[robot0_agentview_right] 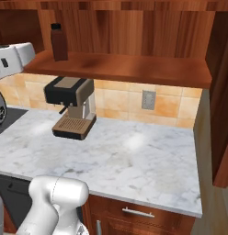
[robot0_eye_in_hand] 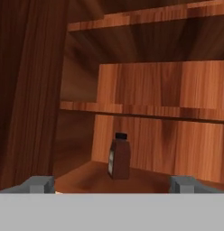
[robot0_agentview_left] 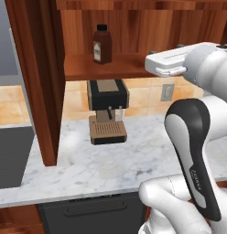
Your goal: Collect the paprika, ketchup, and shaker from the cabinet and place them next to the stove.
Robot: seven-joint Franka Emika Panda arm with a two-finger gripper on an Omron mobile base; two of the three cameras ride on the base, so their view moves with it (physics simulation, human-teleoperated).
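The paprika [robot0_agentview_left: 102, 44] stands upright on the lower shelf of the open reddish-brown cabinet [robot0_agentview_left: 40, 68], toward its left end. It is a dark brown bottle with a black cap and pale label, also seen from the right [robot0_agentview_right: 59, 42]. In the hand view the paprika [robot0_eye_in_hand: 119, 155] is straight ahead, a fair way off, between my gripper's [robot0_eye_in_hand: 113, 186] two widely spread fingertips [robot0_eye_in_hand: 39, 184]. The gripper is open and holds nothing. My white hand [robot0_agentview_left: 166, 63] hovers in front of the shelf, right of the bottle. The ketchup and shaker are out of view. A dark flat surface [robot0_agentview_right: 8, 118] left of the counter may be the stove.
A black and tan coffee machine [robot0_agentview_left: 107, 109] sits on the marble counter [robot0_agentview_left: 110, 160] under the shelf. A wall outlet [robot0_agentview_right: 148, 99] is on the tiled backsplash. A dark appliance front [robot0_agentview_left: 92, 212] is under the counter. The cabinet's right wall [robot0_agentview_right: 221, 92] reaches low.
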